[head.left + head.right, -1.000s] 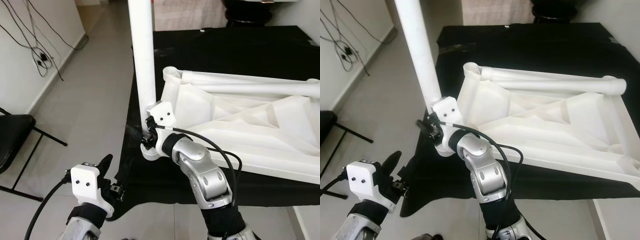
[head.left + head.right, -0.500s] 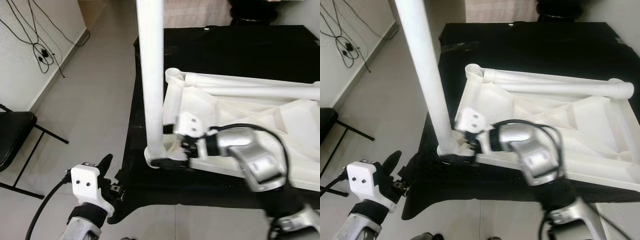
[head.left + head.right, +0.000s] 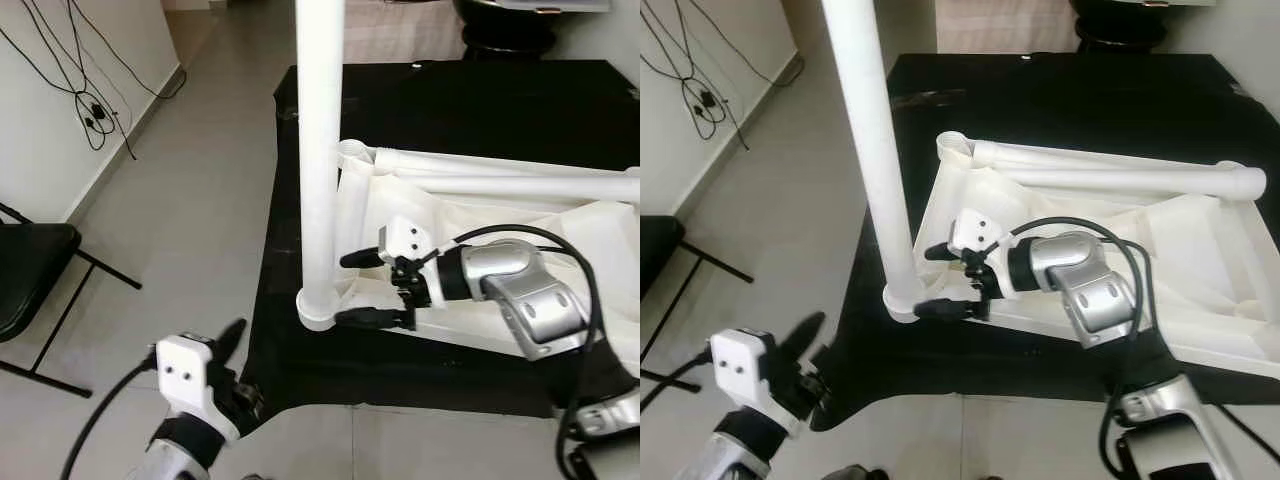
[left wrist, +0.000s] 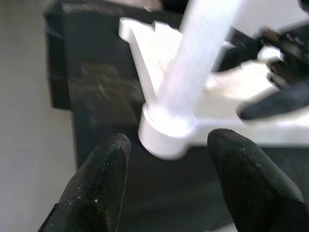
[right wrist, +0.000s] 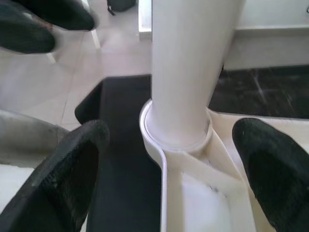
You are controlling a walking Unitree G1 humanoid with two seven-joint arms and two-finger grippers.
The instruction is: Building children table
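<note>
Landmark: the white plastic table top (image 3: 520, 290), lying upside down on a black cloth (image 3: 480, 110) that covers a low surface.
Standing leg: a white round plastic leg (image 3: 320, 150) stands upright in the round socket (image 3: 318, 310) at the near left corner of the table top.
Other legs: two more white tube legs (image 3: 1110, 180) lie flat along the far edge of the table top.
Right gripper (image 3: 362, 288): just beside the corner socket, over the table top; its two black fingers are spread wide, one above the other, and do not touch the leg.
Left gripper (image 4: 169, 193): low, in front of the corner socket, fingers wide apart and holding nothing.
Surroundings: a black folding chair (image 3: 30, 290) stands well to the left of the table top; black cables (image 3: 90, 90) hang on the white wall.
</note>
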